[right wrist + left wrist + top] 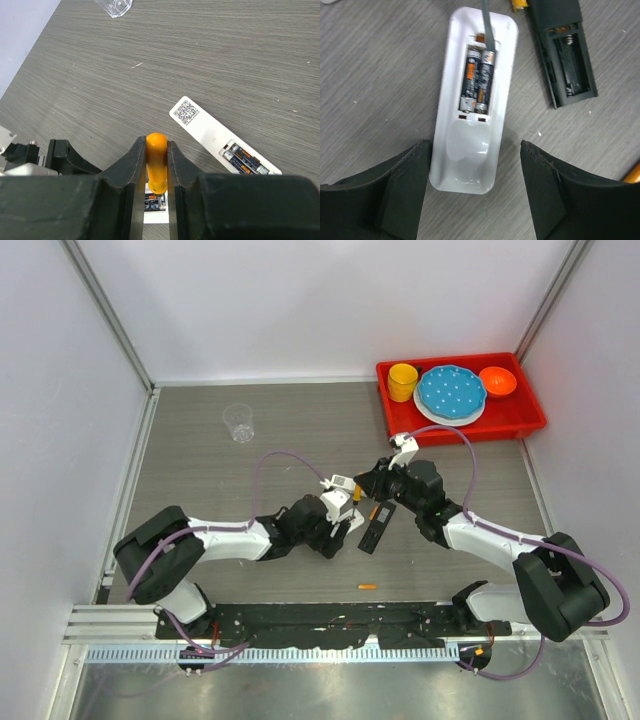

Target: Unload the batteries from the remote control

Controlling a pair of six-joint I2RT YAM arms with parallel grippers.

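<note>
Left wrist: white remote (470, 160) holds two dark batteries (477, 80) (left tool (475, 192) released, right tool (156, 147) clenched on orange-handled pick (157, 172)).

2 batteries (479, 80) side by side in remote (470, 165) bay; 2nd remote (568, 55) just right, tray (398, 419) far back-right.

A grey counter (200, 500) holds a clear cup (238, 422), a red tray (462, 432), and an open white remote (470, 165) beside an open black remote (376, 525). An orange battery (367, 586) lies nearer the front.
</note>
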